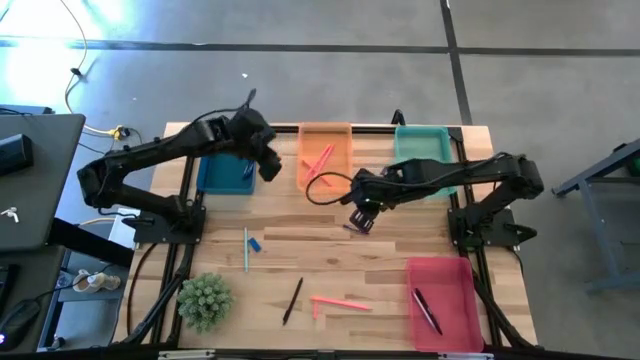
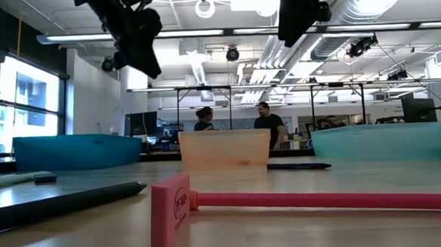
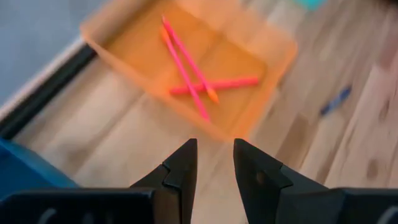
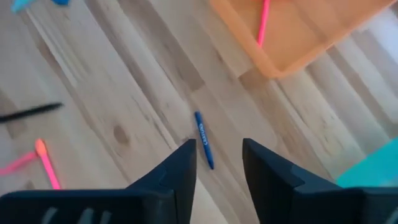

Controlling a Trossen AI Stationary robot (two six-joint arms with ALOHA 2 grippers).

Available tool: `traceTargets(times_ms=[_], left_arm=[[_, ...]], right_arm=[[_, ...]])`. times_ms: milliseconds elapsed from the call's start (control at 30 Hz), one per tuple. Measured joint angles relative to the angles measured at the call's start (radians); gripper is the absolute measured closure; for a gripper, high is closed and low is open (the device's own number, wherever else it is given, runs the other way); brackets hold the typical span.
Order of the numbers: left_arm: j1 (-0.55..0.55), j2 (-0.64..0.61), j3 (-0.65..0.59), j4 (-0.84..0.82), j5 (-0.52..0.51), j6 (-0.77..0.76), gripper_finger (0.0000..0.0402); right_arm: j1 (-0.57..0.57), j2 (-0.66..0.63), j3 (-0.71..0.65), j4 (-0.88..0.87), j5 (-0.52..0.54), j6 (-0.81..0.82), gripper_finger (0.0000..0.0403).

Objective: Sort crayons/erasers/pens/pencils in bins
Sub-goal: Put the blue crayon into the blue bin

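From above, the right gripper hangs mid-table over a small dark-blue stick, just near of the orange bin. The left gripper sits between the blue bin and orange one, empty.

Right wrist view: fingers spread, the blue stick lying just ahead of them. Looks like a pickup coming, so it needs to drop straight down and pinch.

Left wrist view: fingers slightly parted, holding nothing.

Left gripper fingers slightly parted at frame bottom, orange bin above holding crossed pink sticks, blue bin corner lower left
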Motion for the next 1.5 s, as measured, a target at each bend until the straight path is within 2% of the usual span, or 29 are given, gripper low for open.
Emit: traceTargets(times_ms=[167, 433, 700, 833, 1100, 1333, 1500], left_arm=[[-0.049, -0.004, -0.100, 0.000, 0.028, -0.028, 0.0317], [-0.154, -0.006, -0.188, 0.017, 0.003, -0.081, 0.0330], [-0.205, -0.008, -0.189, 0.000, -0.019, -0.095, 0.0337], [-0.205, -0.008, -0.189, 0.000, -0.019, -0.095, 0.0337], [-0.205, -0.008, -0.189, -0.002, -0.019, -0.095, 0.0337], [-0.205, -0.008, -0.189, -0.002, -0.019, -0.095, 0.0337], [-0.205, -0.008, -0.189, -0.002, -0.019, -0.099, 0.0337]], right_arm=[[-0.007, 0.058, 0.000, -0.001, -0.061, -0.080, 0.0256], [-0.012, 0.150, -0.009, -0.007, -0.123, -0.172, 0.0252], [-0.016, 0.166, -0.150, 0.039, -0.178, -0.176, 0.0252], [-0.025, 0.166, -0.226, 0.145, -0.233, -0.173, 0.0252], [-0.049, 0.166, -0.319, 0.311, -0.223, -0.087, 0.0255], [-0.039, 0.230, -0.325, 0.386, -0.205, -0.154, 0.0277], [-0.039, 0.291, -0.325, 0.378, -0.197, -0.158, 0.0286]])
